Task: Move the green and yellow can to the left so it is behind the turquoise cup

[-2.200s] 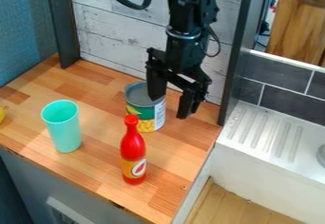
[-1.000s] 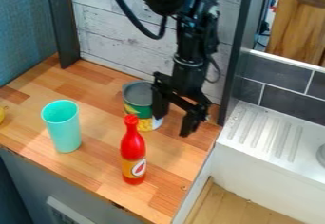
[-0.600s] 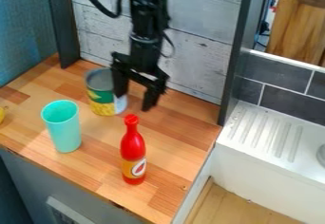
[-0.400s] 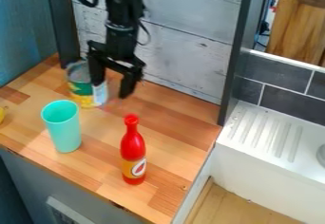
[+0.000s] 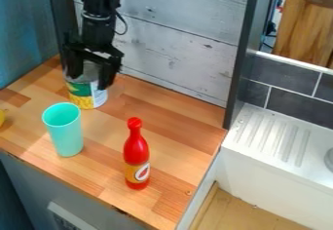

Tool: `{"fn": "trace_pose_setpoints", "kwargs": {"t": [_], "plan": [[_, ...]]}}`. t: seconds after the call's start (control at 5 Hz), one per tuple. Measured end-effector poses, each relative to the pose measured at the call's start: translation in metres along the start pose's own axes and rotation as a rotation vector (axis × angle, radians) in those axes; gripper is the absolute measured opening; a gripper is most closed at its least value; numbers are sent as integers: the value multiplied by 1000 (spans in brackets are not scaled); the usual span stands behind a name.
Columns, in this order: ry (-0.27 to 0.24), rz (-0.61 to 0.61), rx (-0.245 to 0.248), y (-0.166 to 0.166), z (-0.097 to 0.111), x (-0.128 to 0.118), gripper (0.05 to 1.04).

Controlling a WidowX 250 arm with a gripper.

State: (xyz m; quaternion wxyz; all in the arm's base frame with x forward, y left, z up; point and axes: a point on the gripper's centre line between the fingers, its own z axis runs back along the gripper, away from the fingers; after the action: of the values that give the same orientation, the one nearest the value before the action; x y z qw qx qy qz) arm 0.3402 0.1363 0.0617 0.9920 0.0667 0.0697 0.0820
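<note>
The black gripper (image 5: 90, 80) hangs at the back left of the wooden counter, its two fingers apart. It is right at a can (image 5: 81, 93) with a green and yellow label, which stands upright. One finger overlaps the can's upper part and the other is at its right side; whether they touch it I cannot tell. In front of the can stands a turquoise cup (image 5: 64, 134), open end up. A red bottle (image 5: 137, 156) with an orange label is upright nearer the front edge, right of the cup.
A yellow object (image 5: 2, 117) lies at the counter's far left edge. Behind is a whitish plank wall (image 5: 175, 53), with dark posts at both sides. To the right are a white ribbed sink ledge (image 5: 270, 136) and dark tiles (image 5: 296, 100).
The gripper shifted slightly right and forward at first, then far left and back. The can slid left and back along with it. Cup and bottle stayed put.
</note>
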Motion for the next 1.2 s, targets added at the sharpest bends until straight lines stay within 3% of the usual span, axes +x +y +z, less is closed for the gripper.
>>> {"fn": "trace_pose_setpoints", "kwargs": {"t": [0.2, 0.6, 0.8, 1.0, 1.2], "plan": [[13, -32, -2, -1, -1, -4, 1000], [-108, -66, 3, -13, 56, -42, 1000], [-73, -103, 7, -13, 66, -70, 1000], [-24, -183, -20, -19, 63, -94, 1000], [31, -244, 10, -31, 58, -112, 1000]]}}
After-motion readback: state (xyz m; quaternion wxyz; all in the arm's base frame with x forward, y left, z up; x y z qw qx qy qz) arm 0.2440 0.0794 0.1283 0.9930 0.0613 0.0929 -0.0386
